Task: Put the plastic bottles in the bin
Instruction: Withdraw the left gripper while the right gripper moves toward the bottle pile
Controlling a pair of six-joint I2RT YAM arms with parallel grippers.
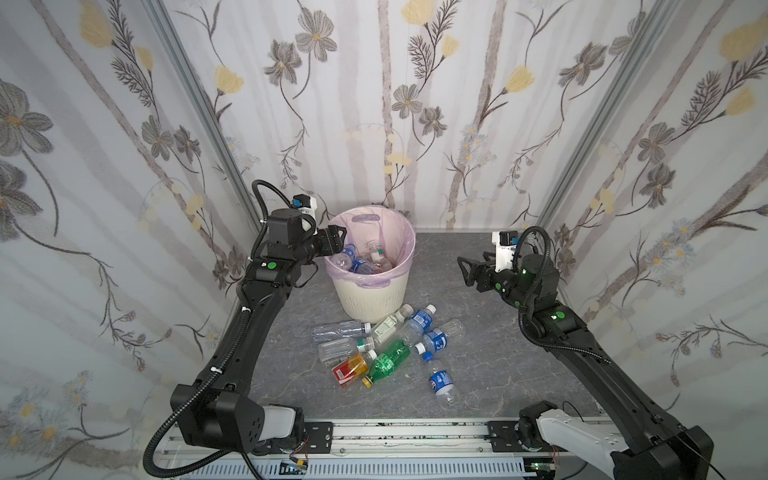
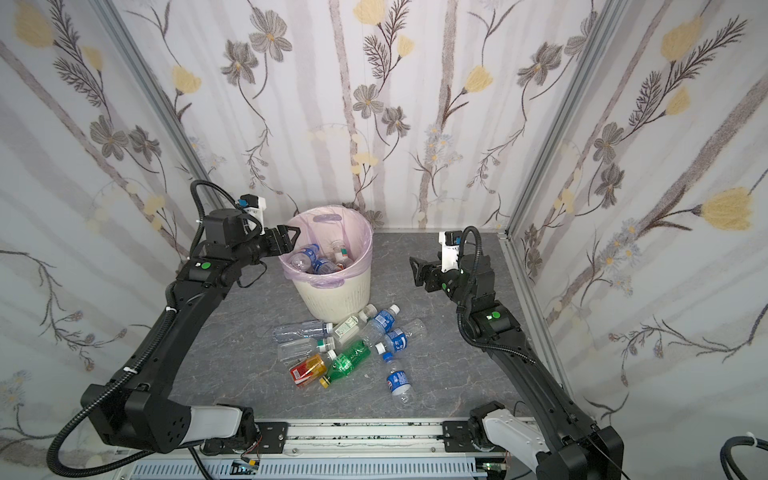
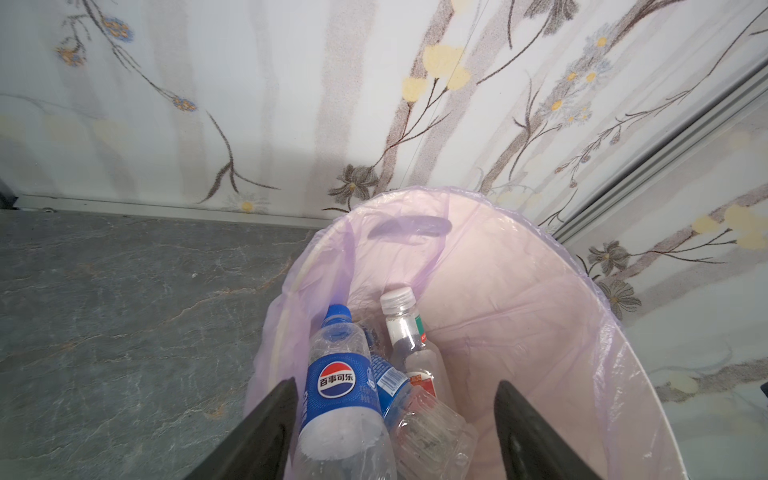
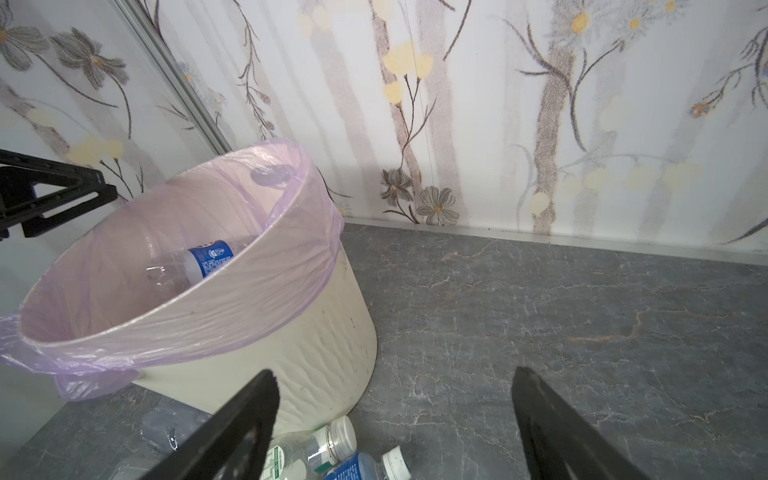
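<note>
Left wrist view: left gripper [image 3: 395, 381] is hovering over the bin [image 3: 540, 299] at its near rim, fingers spread wide, gripping nothing. A Pepsi bottle [image 3: 338, 386] is lying inside the bin right beneath them, against the pink liner bag [image 3: 316, 270].

Risk: those fingers are sitting close to the liner, so a low pull-back is likely snagging it and dragging the light bin.

Right gripper [image 4: 395, 370] is waiting beside the bin, also open and empty. Meanwhile loose bottles [image 1: 417, 326] are piling against the bin's front base: round, overlapping. A pinch there is probably squirting one away.
</note>
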